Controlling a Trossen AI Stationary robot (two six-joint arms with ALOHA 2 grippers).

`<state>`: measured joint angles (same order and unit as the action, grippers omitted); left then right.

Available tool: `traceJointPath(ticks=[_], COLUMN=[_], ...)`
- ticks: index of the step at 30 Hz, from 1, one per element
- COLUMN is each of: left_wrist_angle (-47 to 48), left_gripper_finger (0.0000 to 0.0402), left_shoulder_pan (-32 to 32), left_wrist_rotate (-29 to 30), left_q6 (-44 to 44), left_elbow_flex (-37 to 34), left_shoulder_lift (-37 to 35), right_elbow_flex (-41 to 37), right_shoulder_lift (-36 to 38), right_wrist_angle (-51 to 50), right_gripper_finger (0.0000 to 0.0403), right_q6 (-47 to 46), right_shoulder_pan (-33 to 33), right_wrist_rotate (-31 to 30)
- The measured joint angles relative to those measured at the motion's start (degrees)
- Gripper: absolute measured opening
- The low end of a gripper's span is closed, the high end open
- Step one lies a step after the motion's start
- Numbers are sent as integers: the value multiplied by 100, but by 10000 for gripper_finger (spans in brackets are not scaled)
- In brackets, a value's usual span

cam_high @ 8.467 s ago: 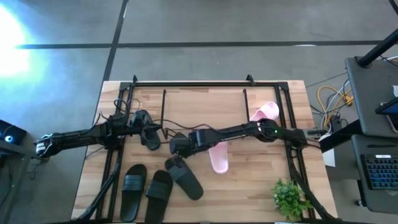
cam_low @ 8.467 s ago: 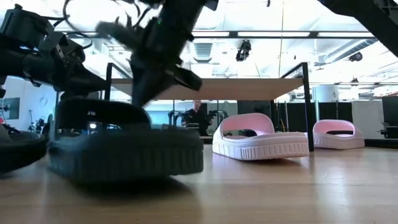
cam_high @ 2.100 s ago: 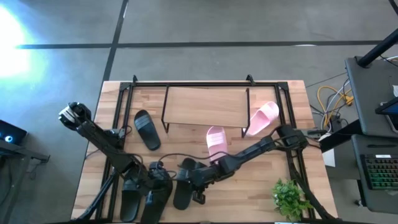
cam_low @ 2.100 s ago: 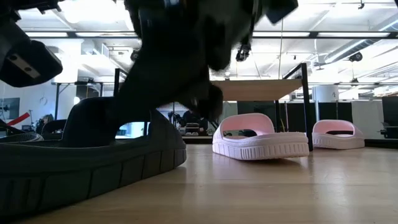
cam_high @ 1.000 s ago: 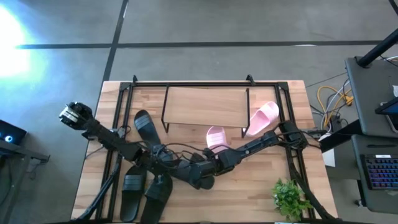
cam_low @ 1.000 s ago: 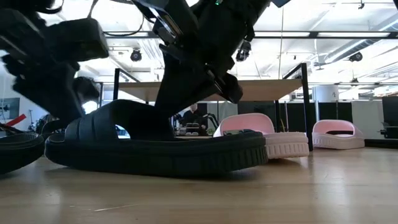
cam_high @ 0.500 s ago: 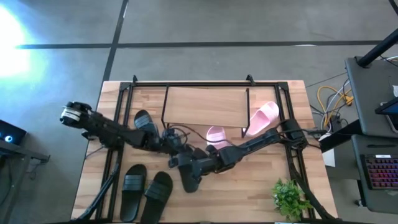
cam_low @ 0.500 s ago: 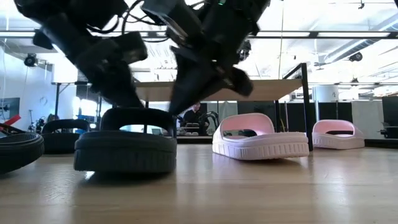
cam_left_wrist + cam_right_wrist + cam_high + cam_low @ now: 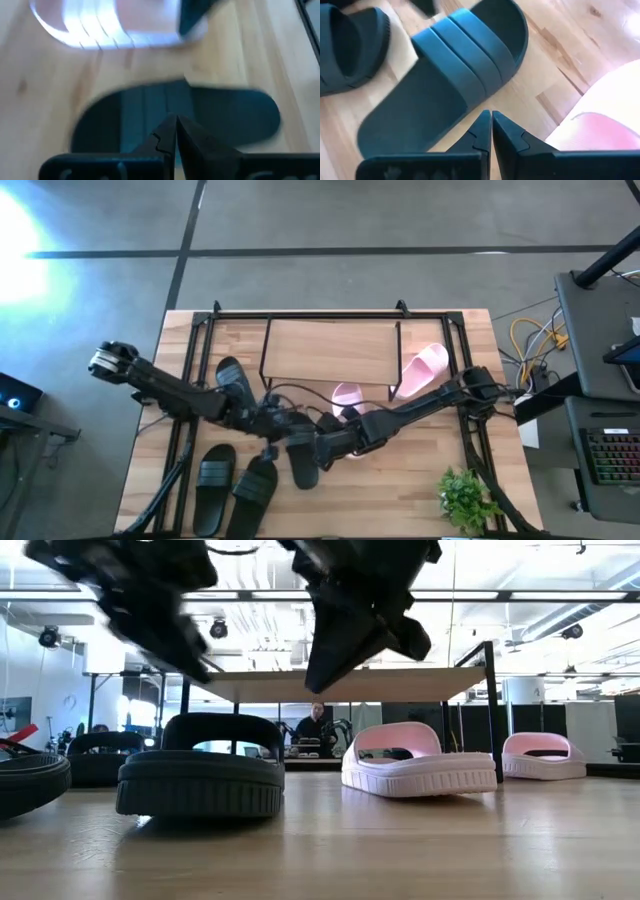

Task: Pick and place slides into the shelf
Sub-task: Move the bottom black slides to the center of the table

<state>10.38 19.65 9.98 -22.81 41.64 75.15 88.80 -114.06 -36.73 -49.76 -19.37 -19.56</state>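
A black slide [image 9: 300, 463] [image 9: 200, 785] lies flat on its sole in the middle of the table. My left gripper [image 9: 272, 428] [image 9: 175, 131] and my right gripper [image 9: 330, 446] [image 9: 490, 125] hover just above it, both shut and clear of its strap. Two more black slides [image 9: 235, 480] lie near the left near corner, and another one [image 9: 235, 383] lies left of the shelf [image 9: 330, 350]. One pink slide [image 9: 347, 395] sits at the shelf's near edge, and the other [image 9: 422, 370] rests right of it.
A small green plant [image 9: 462, 498] stands at the right near corner. Black frame rails [image 9: 190, 380] run along the table's left, right and far edges. Cables trail over the table by the left arm. In the low view a person [image 9: 318, 725] shows far behind the shelf.
The black slide, between both grippers a second ago, has turned about and now rests flat on the table. Both grippers have stayed shut. The left arm has swung toward the near edge.
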Motion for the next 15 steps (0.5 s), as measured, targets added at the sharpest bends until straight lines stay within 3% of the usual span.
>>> traceJointPath(ticks=[3, 6, 15], left_wrist_angle=[681, 692, -434], left_gripper_finger=[0, 0, 0], left_shoulder_pan=[377, 634, 307], left_wrist_rotate=[11, 15, -139], left_q6=[-391, -580, -244], left_elbow_flex=[-5, -175, -288], left_shoulder_lift=[-160, -154, 1110], right_elbow_flex=[-2, -10, -20], right_shoulder_lift=[67, 83, 78], right_wrist_angle=[-14, -29, -74], right_gripper_finger=[9, 9, 9], right_q6=[78, 177, 285], right_shoulder_pan=[0, 9, 28], right_wrist_rotate=[-1, -1, 3])
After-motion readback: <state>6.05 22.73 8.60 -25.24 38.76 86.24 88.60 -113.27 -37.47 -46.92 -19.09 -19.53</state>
